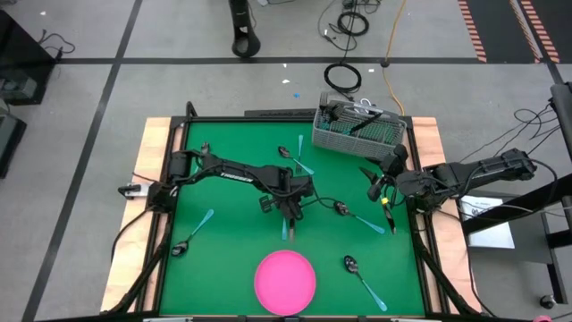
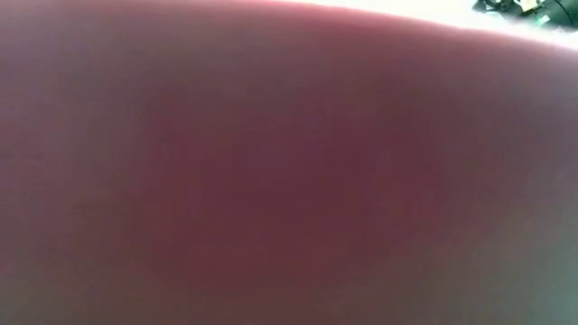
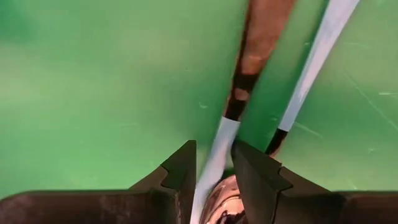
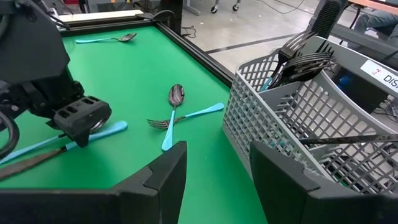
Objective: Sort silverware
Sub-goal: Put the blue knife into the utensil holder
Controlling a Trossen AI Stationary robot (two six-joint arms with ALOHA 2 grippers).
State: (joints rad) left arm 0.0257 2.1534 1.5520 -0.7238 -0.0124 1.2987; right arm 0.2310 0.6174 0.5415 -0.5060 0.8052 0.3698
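Note:
Several pieces of silverware with dark heads and light-blue handles lie scattered on the green mat [image 1: 232, 259]. My left gripper [image 1: 288, 211] points down over two pieces lying side by side at mid-table. It is open, its fingers on either side of one light handle [image 3: 214, 158]. That piece's dark shaft [image 3: 258, 43] runs away from the fingers, and the second piece's handle [image 3: 317, 59] lies beside it. My right gripper [image 1: 380, 190] waits open near the grey basket [image 1: 357, 132]. The low view shows only a pinkish blur. My left gripper comes from above with its fingers across the light handle [image 3: 217, 149], which lies on the mat. The handle runs close along one finger [image 3: 249, 168]; whether it touches, I cannot tell.
The basket [image 4: 292, 118] at the far right holds forks. A spoon [image 4: 176, 96] crosses a fork [image 4: 161, 123] near it. Other spoons lie at left [image 1: 192, 234], right of centre [image 1: 356, 217] and near right [image 1: 362, 277]. A pink plate [image 1: 286, 279] sits at the near edge.

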